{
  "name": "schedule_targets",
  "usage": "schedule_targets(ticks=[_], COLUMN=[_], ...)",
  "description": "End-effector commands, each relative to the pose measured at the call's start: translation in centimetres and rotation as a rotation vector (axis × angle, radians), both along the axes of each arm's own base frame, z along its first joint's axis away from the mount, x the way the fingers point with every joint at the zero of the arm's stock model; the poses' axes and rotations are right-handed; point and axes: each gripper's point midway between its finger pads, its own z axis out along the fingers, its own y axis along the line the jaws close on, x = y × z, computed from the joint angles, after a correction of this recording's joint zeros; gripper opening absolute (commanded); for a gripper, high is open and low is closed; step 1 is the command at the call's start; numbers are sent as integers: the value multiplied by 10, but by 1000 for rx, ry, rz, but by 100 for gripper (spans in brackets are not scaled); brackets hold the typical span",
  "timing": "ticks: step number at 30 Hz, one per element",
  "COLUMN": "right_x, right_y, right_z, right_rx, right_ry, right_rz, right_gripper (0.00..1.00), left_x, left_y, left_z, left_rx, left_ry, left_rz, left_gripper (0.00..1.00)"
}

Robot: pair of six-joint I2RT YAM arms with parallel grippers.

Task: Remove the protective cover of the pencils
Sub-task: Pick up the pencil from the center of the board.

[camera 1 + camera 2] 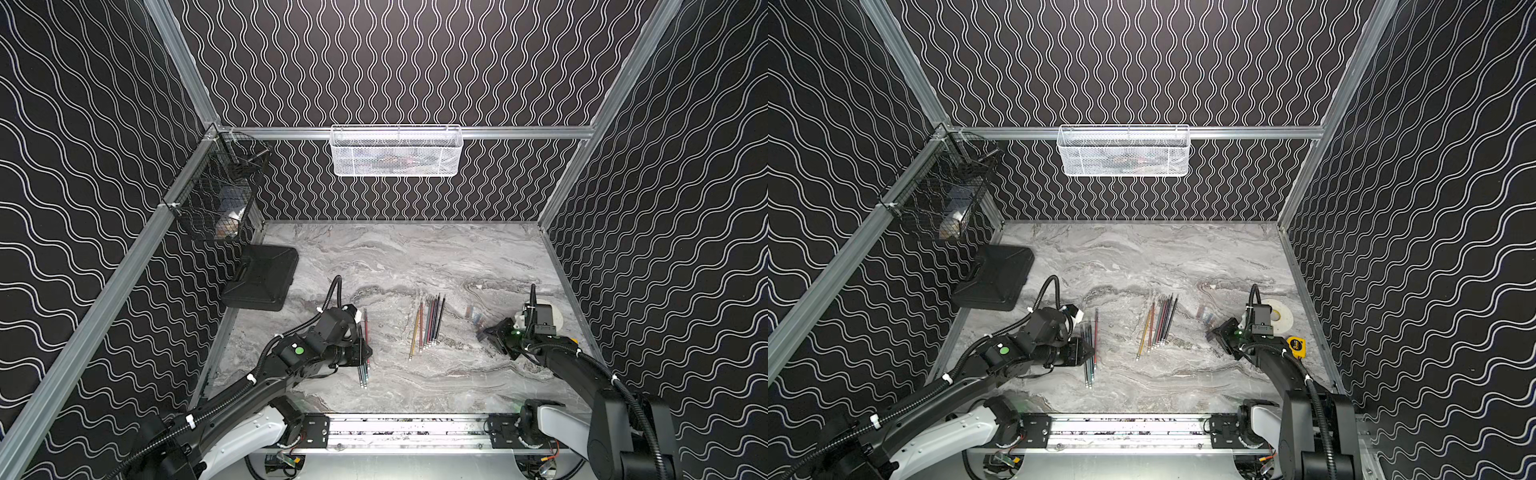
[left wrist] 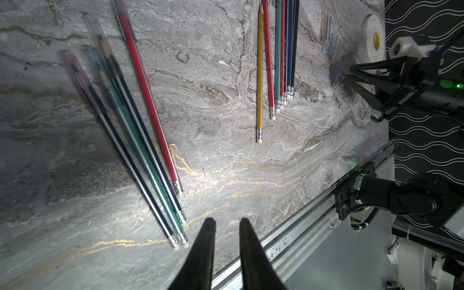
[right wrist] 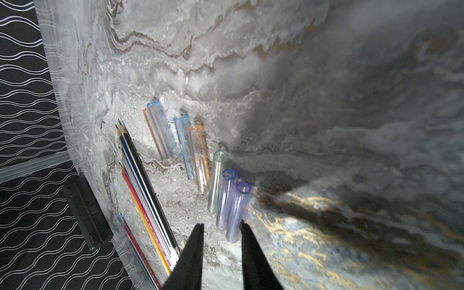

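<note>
At 7 o'clock on the grey marble-patterned tabletop (image 1: 415, 257), the left gripper (image 2: 227, 222) hangs with its black fingers a narrow gap apart, gripping nothing. Just beside it lie four thin covered pencils (image 2: 139, 153), red, teal and dark blue, with clear plastic sleeves over their points. At 4 o'clock the right gripper (image 3: 221, 224) is likewise slightly parted and empty, just short of loose tinted clear plastic cover tubes (image 3: 237, 213) in purple, orange and blue. Near the table's centre, between the arms, the uncovered pencils (image 1: 430, 324) lie side by side. A black plastic case (image 1: 262, 278) sits at 10 o'clock.
</note>
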Motion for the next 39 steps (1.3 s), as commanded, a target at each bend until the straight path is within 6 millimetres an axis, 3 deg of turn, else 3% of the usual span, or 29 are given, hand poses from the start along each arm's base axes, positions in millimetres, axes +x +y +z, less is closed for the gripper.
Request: schedule_targets(ticks=[1,5,10,16,20,25,31,39], right_x=[-4,-6,-14,-21,-27,-30,-28,-26], right_y=[3,9,19,28,29,23,15,15], right_z=[4,14,20,29,39,61,78,77], right_rx=[11,43,87,108,103,26,-46,-51], right_ry=[-2,-31,-53,-78,-95,-124,-155,-165], right_rz=[16,37,79,142,168,205,209,212], right_gripper=[26,27,27,27,27,28,28,28], left_x=[2,2,0,-1,0,2,7,13], left_y=[2,9,25,20,32,48,51,53], left_z=[-1,-9,-20,-37,-49,-53,-59,-71], left_rx=[7,39,93,83,152,220,289,360], left_ry=[-7,10,35,78,100,87,103,129], left_rz=[14,45,121,124,165,224,215,209], left_gripper=[23,22,15,18,17,20,23,23])
